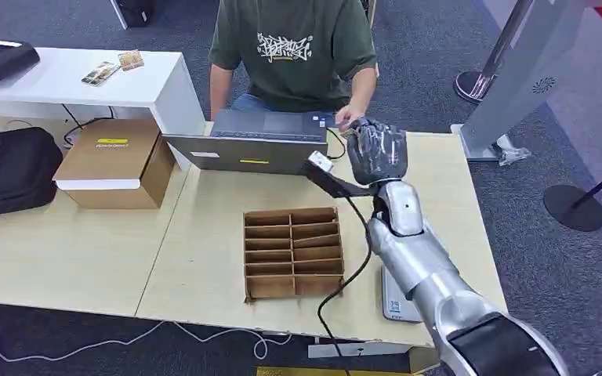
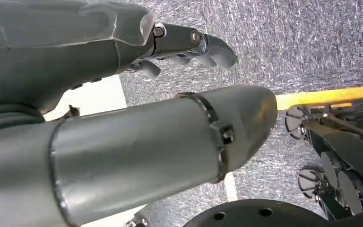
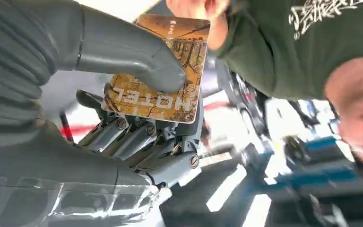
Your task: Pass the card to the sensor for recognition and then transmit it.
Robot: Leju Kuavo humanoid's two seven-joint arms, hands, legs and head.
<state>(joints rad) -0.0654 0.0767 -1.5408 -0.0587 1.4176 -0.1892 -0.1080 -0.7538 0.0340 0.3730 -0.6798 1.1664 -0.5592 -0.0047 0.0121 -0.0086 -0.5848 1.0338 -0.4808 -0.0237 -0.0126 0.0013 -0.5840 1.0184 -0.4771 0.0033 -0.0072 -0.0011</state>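
Right hand (image 1: 376, 150) is raised over the far edge of the counter (image 1: 204, 235) and grasps one card (image 3: 158, 71), brown and gold with the word "HOTEL" printed on it. In the right wrist view the thick grey thumb (image 3: 137, 56) presses on the face of the card and the fingers (image 3: 137, 137) support it from behind, so the card is pinched between them. A person's hand (image 3: 203, 12) touches the far edge of the same card. The person (image 1: 294, 47) wears a dark green T-shirt with white print and sits behind the counter, just in front of the right hand.

Left hand (image 2: 189, 45) hangs over grey carpet (image 2: 312, 42); its fingers are open and hold nothing.

On the counter I count one brown cardboard divider tray (image 1: 292, 252) with two columns of compartments, near the middle. One open laptop (image 1: 262, 141) stands at the far edge, just beside the raised hand. One flat grey device (image 1: 396, 301) lies at the near right edge, partly hidden under the right arm. A black cable (image 1: 345, 266) runs from the wrist down over the front edge of the counter. One cardboard box (image 1: 114, 160) stands at the left, next to one black bag (image 1: 8, 168). Two more cards (image 1: 114, 66) lie on a white table (image 1: 63, 86) further back.
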